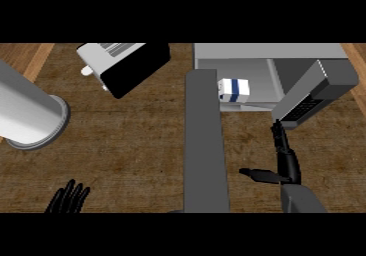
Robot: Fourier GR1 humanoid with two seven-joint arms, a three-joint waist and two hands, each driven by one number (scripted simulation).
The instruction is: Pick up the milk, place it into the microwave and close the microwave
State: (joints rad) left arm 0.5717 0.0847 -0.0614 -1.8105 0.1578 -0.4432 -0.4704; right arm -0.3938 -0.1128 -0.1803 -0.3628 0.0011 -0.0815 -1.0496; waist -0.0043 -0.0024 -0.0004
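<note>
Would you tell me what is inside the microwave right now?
The milk lies inside the microwave, near its open front. The door hides the cavity's right edge.

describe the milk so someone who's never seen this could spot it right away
Start at the grey microwave at the counter's far right, its door swung open. The milk sits inside: a small white carton, the only thing with a dark blue band.

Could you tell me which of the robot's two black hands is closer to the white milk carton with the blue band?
The right hand: its straight fingers point toward the white, blue-banded milk carton inside the grey microwave. The left hand rests open at the lower left.
</note>
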